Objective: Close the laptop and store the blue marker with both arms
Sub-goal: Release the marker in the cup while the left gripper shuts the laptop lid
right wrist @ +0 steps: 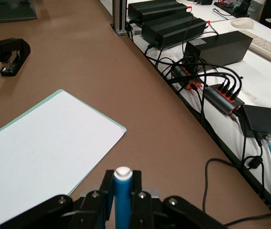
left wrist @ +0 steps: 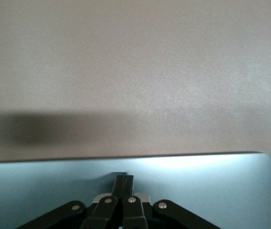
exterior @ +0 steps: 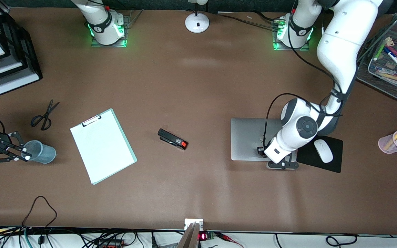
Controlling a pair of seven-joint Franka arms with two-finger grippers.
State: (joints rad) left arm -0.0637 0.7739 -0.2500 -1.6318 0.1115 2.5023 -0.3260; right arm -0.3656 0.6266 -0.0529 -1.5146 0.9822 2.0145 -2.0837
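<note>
The silver-grey laptop lies closed on the table near the left arm's end. My left gripper is shut and empty, its fingertips together over the lid at the edge nearest the front camera. My right gripper is at the right arm's end of the table, beside the rim of a light blue cup. It is shut on the blue marker, whose pale tip sticks out between the fingers. In the front view only that tip shows.
A clipboard with white paper, a black stapler and scissors lie mid-table. A black mouse pad with a white mouse sits beside the laptop. A pen cup, a mesh tray and black trays stand at the ends.
</note>
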